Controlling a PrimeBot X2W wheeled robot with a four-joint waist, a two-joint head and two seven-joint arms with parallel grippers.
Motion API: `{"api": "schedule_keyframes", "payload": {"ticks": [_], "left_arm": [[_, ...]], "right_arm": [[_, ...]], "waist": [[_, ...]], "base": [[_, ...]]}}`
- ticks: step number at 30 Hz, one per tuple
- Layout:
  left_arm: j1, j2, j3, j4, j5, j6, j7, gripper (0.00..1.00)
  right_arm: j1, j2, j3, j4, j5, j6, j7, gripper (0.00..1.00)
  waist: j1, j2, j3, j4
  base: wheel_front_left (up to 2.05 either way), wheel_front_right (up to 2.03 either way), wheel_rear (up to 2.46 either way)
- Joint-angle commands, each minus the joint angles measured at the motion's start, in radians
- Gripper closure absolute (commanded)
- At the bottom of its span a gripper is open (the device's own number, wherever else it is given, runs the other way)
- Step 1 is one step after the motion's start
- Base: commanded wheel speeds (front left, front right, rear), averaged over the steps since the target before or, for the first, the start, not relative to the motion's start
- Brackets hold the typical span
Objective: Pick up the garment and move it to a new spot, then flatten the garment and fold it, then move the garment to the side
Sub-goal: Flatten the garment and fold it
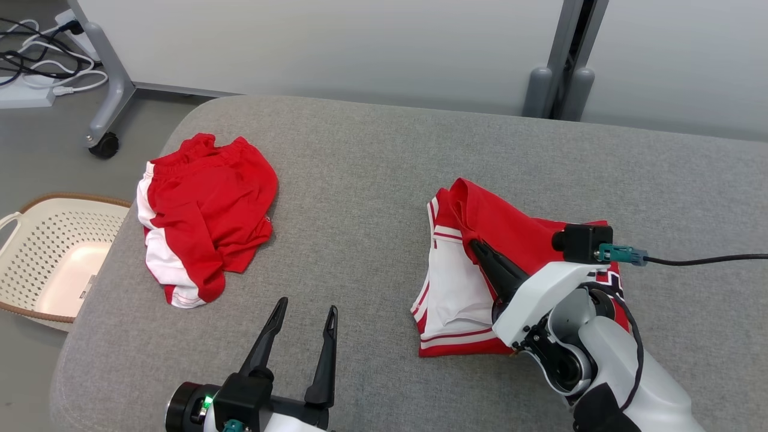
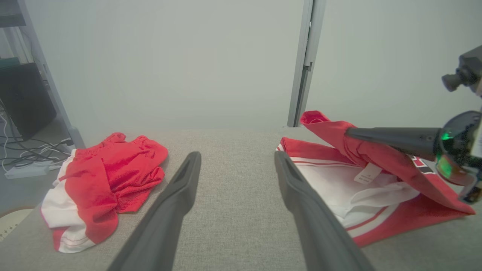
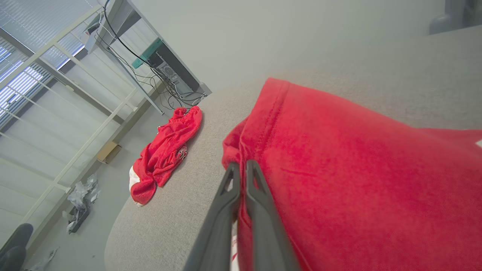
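Note:
The garment [image 1: 456,282] is a red and white piece lying partly folded on the right of the grey padded table [image 1: 372,180]. My right gripper [image 1: 474,245] is shut on its red upper layer near the far left corner and holds that layer raised above the white part. In the left wrist view the lifted red flap [image 2: 331,128] hangs over the white layer, and a small label [image 2: 367,174] shows beneath it. The right wrist view has the red cloth [image 3: 339,169] pinched at my fingertips [image 3: 241,165]. My left gripper [image 1: 306,306] stands open over bare table, left of the garment.
A second red and white garment [image 1: 198,210] lies crumpled at the table's far left. Beside the left edge, a perforated cream basket [image 1: 54,258] stands on the floor. Cables [image 1: 36,54] and a wheeled stand leg [image 1: 105,144] sit beyond the far left corner.

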Motion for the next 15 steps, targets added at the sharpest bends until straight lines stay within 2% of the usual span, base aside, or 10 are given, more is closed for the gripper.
{"api": "schedule_keyframes", "payload": {"ticks": [1, 15], "left_arm": [[-0.01, 0.003, 0.0, 0.001, -0.004, 0.0, -0.004, 0.0], [-0.025, 0.003, -0.025, 0.021, -0.004, -0.009, -0.004, 0.0]], "right_arm": [[-0.016, -0.005, 0.005, 0.006, 0.005, 0.0, -0.011, 1.0], [-0.113, -0.004, 0.173, 0.211, 0.175, 0.0, -0.12, 1.0]], "waist": [[0.0, -0.0001, 0.002, 0.003], [0.0, -0.0001, 0.014, 0.043]], "base": [[0.0, 0.0, 0.0], [0.0, 0.0, 0.0]]}}
